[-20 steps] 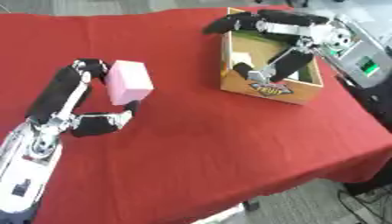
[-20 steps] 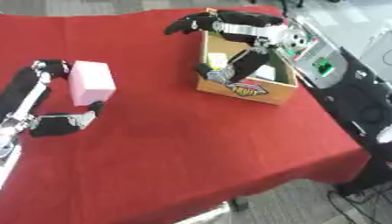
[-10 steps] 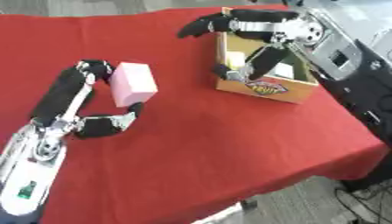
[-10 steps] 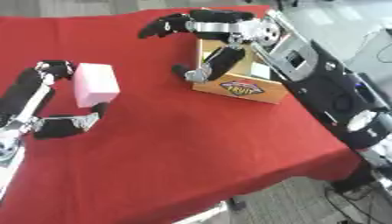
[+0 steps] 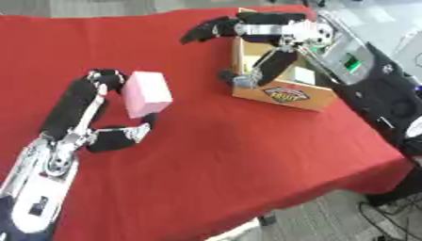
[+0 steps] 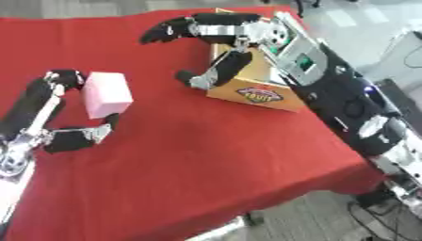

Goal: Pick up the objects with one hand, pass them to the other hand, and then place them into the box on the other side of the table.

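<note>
A pink box is held in the air above the red table's left side. My left hand is shut on it: the fingers curl against its far left side and the thumb touches its lower near corner. An open-topped cardboard box with a printed logo stands at the far right. My right hand hovers open at that box's left wall, fingers spread and stretched left toward the pink box, thumb hanging down beside the wall. Something pale lies inside the cardboard box.
The red cloth covers the whole table, whose right and near edges drop off to the floor. My right arm's grey casing with a green display reaches in just right of the cardboard box.
My right hand has swung left from over the cardboard box, its fingers now past the left wall. The left hand and pink box have hardly moved.
</note>
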Robot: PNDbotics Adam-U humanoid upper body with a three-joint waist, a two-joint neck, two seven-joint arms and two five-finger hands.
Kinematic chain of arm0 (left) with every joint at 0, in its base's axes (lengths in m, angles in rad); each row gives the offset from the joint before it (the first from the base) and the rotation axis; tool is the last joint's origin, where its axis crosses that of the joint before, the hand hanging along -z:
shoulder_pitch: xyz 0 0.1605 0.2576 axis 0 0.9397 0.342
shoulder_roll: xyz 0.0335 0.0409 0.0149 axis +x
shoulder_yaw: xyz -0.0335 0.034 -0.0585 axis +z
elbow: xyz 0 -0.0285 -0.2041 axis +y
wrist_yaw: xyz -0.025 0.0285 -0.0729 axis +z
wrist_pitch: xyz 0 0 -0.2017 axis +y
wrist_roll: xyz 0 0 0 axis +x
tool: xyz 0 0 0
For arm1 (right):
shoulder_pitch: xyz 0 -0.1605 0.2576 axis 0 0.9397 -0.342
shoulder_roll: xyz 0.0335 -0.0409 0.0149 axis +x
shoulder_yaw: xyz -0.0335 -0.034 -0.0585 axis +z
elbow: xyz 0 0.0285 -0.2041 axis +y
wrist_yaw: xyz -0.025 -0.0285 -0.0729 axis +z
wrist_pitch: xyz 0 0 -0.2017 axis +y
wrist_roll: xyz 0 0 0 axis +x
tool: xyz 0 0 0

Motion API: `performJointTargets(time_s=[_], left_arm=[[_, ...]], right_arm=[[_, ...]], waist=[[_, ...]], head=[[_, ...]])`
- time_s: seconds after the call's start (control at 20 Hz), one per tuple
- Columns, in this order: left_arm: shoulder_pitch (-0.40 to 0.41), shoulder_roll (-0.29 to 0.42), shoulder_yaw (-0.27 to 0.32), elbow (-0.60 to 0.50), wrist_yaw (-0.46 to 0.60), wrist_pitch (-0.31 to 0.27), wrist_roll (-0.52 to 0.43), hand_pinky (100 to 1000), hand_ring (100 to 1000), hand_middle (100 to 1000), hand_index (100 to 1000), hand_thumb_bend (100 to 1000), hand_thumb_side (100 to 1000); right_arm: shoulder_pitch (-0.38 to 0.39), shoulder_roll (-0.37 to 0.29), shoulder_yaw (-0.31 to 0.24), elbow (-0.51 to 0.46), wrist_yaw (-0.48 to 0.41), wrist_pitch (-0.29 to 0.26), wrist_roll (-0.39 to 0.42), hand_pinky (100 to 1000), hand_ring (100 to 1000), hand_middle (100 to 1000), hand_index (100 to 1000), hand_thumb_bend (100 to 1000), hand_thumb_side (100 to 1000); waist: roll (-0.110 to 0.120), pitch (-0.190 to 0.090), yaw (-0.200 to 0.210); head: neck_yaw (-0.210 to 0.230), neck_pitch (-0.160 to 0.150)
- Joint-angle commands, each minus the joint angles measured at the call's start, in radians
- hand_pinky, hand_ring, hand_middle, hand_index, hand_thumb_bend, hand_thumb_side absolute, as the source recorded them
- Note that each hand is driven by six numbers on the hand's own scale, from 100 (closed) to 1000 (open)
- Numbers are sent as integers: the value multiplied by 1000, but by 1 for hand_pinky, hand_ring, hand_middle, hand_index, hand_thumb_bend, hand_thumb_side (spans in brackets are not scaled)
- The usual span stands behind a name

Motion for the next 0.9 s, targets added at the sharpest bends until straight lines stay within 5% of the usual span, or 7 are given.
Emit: performJointTargets(time_s=[0.05,0.9], left_arm=[[-28,-24,9,4,-17,-4,17,699,546,467,538,100,253],[-49,-90,3,33,-62,-31,34,698,548,467,543,100,248]], right_arm=[[-21,-14,-8,0,-9,11,17,988,1000,953,1000,100,198],[-45,14,-4,25,-5,57,65,1000,1000,941,1000,100,199]], waist=[[-1,-10,2],[-4,-6,23]], head=[[-12,-1],[-52,-1]])
